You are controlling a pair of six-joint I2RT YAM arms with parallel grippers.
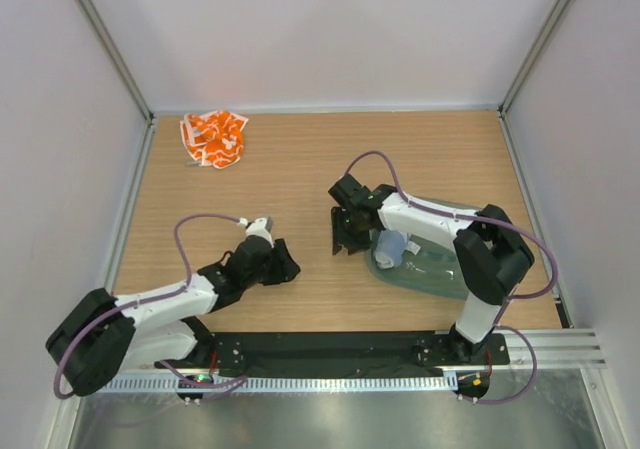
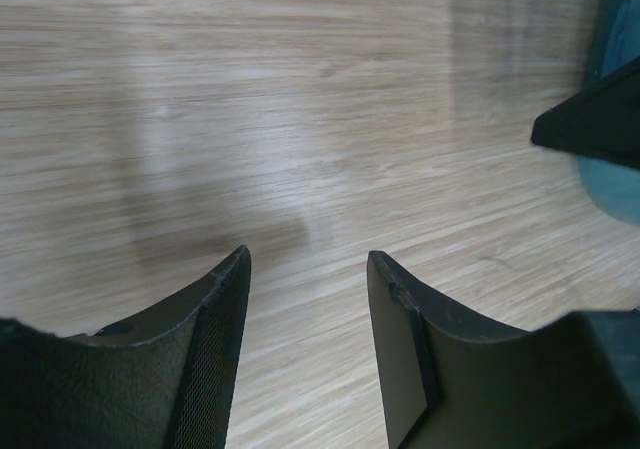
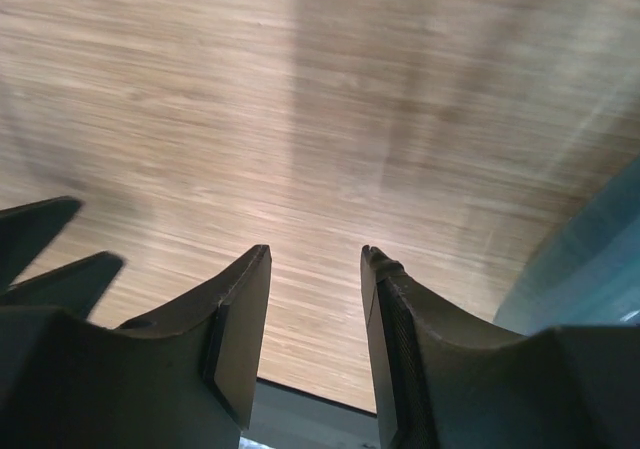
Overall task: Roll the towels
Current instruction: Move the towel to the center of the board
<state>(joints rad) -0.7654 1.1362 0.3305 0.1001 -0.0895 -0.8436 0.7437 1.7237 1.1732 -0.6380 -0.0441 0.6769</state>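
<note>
Left end effector (image 2: pixel 308 269) and right end effector (image 3: pixel 315 259) are seen parted, empty; grey-blue towel (image 1: pixel 390 249), right of centre, is judged rolled; orange towel (image 1: pixel 213 137), upper left, is left crumpled.

One orange-patterned towel (image 1: pixel 213 139), one grey-blue towel (image 1: pixel 391 249) — one tray (image 1: pixel 425 277)

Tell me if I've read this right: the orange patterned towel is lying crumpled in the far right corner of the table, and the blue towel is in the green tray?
Not quite. The orange patterned towel lies crumpled in the far left corner of the table, not the right, as the top view shows. The blue towel is indeed in the green tray.
</note>
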